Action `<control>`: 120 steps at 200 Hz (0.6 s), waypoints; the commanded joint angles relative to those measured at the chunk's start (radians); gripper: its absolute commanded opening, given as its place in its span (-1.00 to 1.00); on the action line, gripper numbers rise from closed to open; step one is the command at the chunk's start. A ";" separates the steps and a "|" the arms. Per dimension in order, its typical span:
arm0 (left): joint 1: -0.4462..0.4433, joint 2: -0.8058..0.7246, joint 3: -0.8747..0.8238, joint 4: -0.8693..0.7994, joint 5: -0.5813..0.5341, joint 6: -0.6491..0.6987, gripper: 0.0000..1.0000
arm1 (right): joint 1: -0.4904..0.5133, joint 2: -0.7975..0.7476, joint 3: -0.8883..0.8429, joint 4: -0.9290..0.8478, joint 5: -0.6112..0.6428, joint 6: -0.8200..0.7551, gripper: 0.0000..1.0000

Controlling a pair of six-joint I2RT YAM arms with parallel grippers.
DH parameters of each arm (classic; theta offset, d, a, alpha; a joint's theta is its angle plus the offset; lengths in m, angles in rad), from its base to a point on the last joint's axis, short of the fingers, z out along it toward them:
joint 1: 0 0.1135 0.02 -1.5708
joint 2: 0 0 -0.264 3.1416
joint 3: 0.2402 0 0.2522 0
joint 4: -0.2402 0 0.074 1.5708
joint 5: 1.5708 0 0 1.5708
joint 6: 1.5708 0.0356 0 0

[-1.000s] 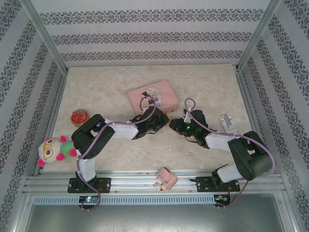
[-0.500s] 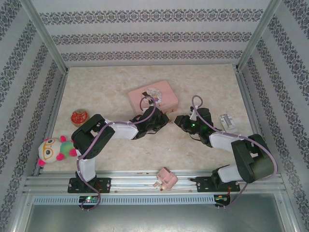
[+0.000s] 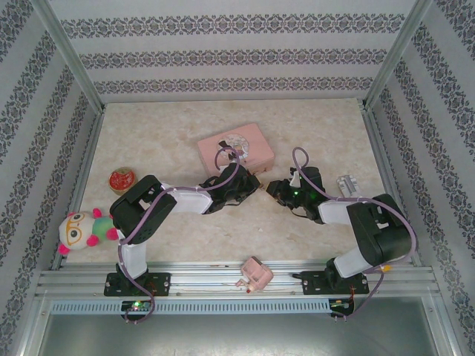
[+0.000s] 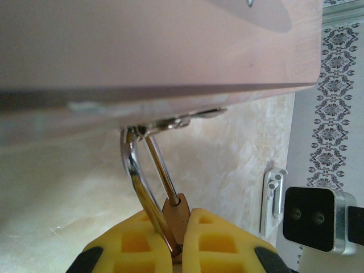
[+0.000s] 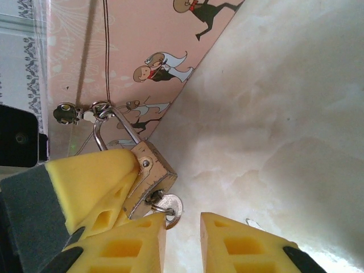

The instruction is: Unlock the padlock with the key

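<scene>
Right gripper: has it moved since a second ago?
Yes. The right gripper has shifted slightly rightward, toward the white clip, which stays put.

Left hand (image 4: 181,230) clenched, right hand (image 5: 182,239) parted

The small brass padlock (image 5: 151,170) hangs tilted by its thin silver shackle, hooked through the clasp (image 5: 68,112) on the front side of the pink tin (image 5: 142,34). The tiny grey key (image 5: 170,209) sits in its keyhole, round head poking out
</scene>
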 commanded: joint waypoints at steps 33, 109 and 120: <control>-0.012 0.035 -0.031 -0.006 0.133 -0.127 -1.00 | -0.029 0.031 0.035 0.099 -0.034 0.061 -0.56; -0.012 0.036 -0.037 0.003 0.135 -0.129 -1.00 | -0.033 0.060 0.039 0.110 -0.024 0.089 -0.56; -0.012 0.037 -0.040 0.006 0.135 -0.130 -1.00 | -0.033 0.057 0.035 0.105 -0.021 0.089 -0.56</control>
